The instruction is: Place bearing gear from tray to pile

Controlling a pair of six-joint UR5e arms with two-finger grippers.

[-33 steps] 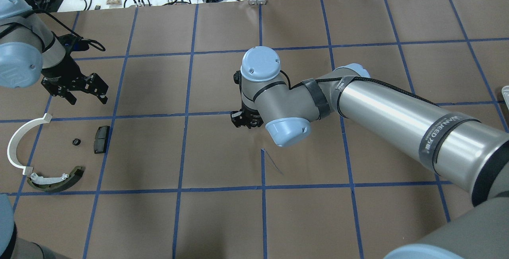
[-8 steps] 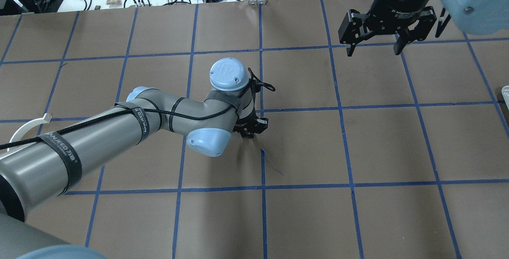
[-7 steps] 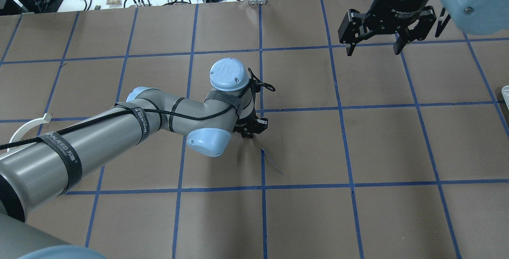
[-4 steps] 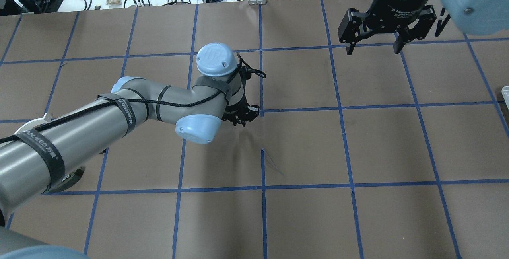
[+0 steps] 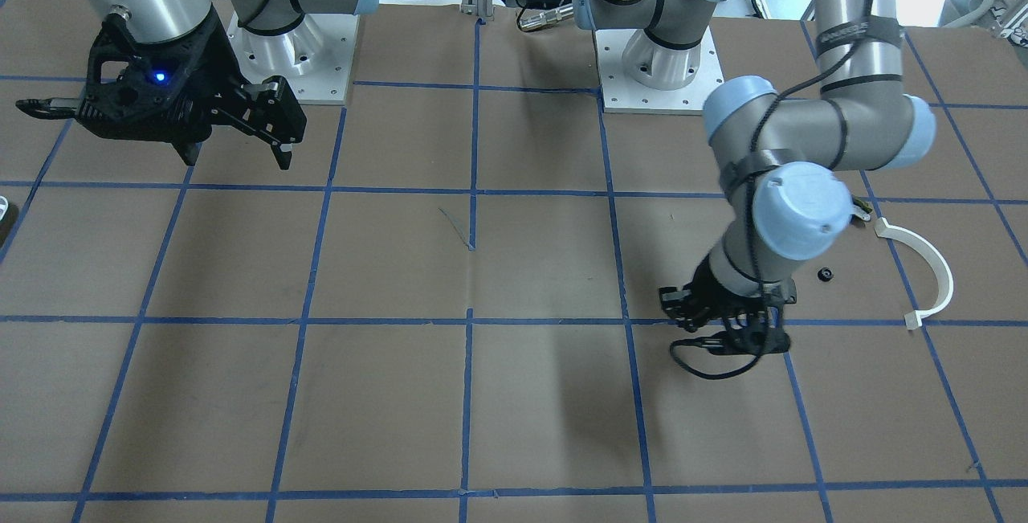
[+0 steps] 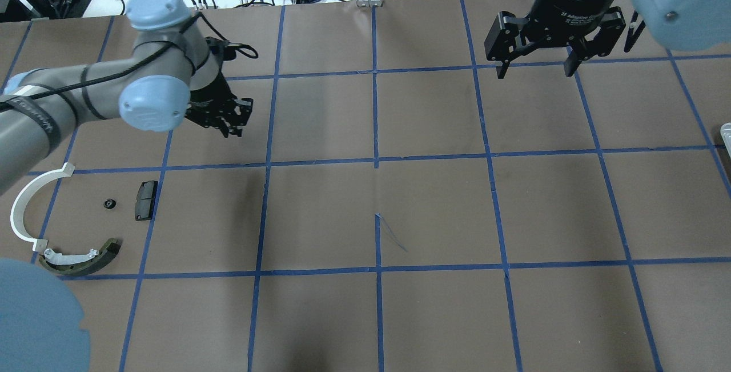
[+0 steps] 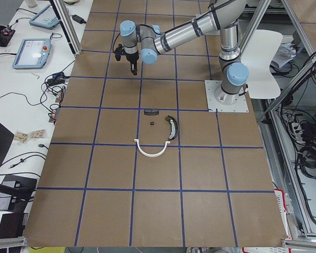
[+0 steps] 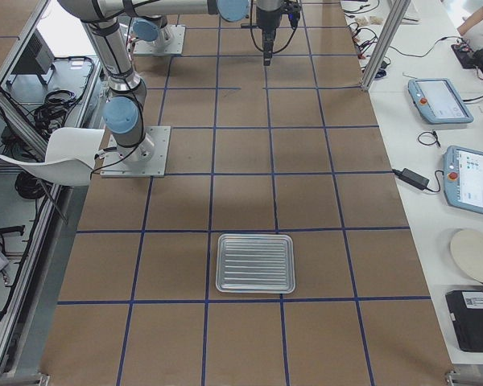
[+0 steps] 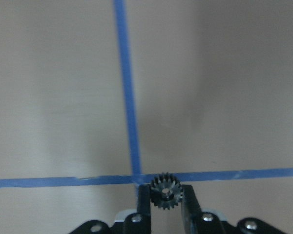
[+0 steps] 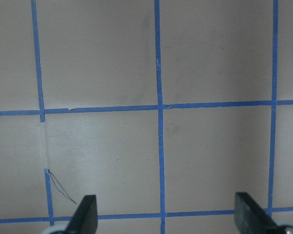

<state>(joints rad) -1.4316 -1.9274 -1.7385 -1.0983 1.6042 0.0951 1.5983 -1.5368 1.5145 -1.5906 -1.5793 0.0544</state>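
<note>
The left jaws are pinched tight on the little black gear (image 9: 166, 192), held up above the bench (image 6: 320, 212). The pile lies near them, back toward the robot: white half-ring (image 6: 14, 212), dark pad (image 6: 146, 200), olive shoe (image 6: 85, 260). The right jaws hang wide open and empty, well apart from the left.

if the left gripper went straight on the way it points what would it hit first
Likely the paper-covered table, beside a blue tape crossing: the left gripper, shut on the bearing gear, points down with nothing else beneath.
</note>
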